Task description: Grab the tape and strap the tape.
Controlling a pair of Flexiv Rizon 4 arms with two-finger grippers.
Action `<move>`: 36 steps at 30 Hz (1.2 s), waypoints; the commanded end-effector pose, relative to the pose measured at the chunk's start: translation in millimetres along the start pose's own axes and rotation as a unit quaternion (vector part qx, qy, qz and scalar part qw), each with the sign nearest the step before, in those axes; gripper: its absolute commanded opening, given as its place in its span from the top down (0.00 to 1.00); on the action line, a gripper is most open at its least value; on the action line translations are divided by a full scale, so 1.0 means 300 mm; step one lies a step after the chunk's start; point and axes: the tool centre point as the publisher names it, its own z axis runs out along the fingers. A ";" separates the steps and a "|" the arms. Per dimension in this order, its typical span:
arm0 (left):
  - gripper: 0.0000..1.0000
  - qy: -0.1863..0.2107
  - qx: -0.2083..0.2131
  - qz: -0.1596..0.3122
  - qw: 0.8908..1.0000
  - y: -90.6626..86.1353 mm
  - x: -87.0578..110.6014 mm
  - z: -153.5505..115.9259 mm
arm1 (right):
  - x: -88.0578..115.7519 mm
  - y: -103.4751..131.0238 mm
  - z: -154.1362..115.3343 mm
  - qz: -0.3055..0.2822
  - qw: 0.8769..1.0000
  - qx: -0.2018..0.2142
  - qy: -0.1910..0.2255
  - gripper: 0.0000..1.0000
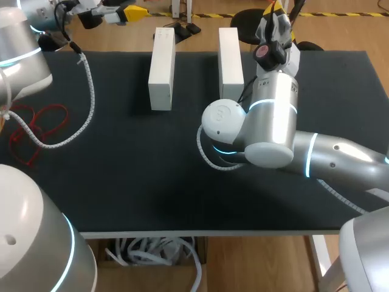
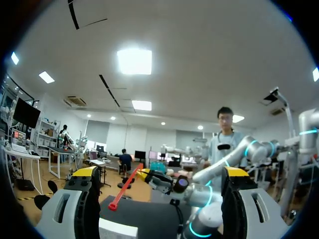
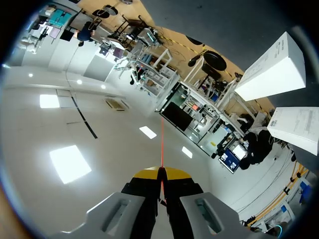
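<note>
- Table (image 1: 152,201): black top, seen from above in head view.
- R arm (image 1: 273,128) sat over the table's right half, big elbow joint near mid-table, forearm pointing away toward far edge.
- Red loops (image 1: 33,131) lay on the table's left side, just beside a white cable (image 1: 85,103) that hung in coils from L arm (image 1: 18,55).
- White boxes (image 1: 161,67): 2 of them, side by side at far middle of table w/ a gap btwn them, long sides running near-to-far. R arm's wrist was just beside the right-hand one.
- R gripper (image 3: 160,175): over far edge, past the boxes. Jaws all but closed, both yellow tips pinching red tape (image 3: 161,144). Tape ran straight out ahead of the fingers as a thin strip.
- L gripper (image 2: 160,174): beyond far edge, toward left corner, in head view. Jaws wide, gripping nothing.
- L wrist view: R gripper sat ahead of L gripper, tape sticking out from it at a slant, clear of L fingers (image 2: 82,199).
</note>
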 end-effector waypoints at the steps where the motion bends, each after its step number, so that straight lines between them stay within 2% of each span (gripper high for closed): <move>1: 0.00 0.000 -0.002 0.001 1.000 -0.008 0.004 -0.018 | 0.035 -0.006 -0.002 -0.002 1.000 -0.006 -0.005 1.00; 17: 0.00 0.028 0.007 0.007 1.000 0.002 -0.002 -0.004 | 0.066 -0.016 0.034 0.010 1.000 -0.013 0.012 1.00; 36: 0.00 0.034 0.016 0.013 0.999 0.010 0.018 -0.007 | 0.068 -0.012 0.054 0.016 0.999 -0.020 0.020 1.00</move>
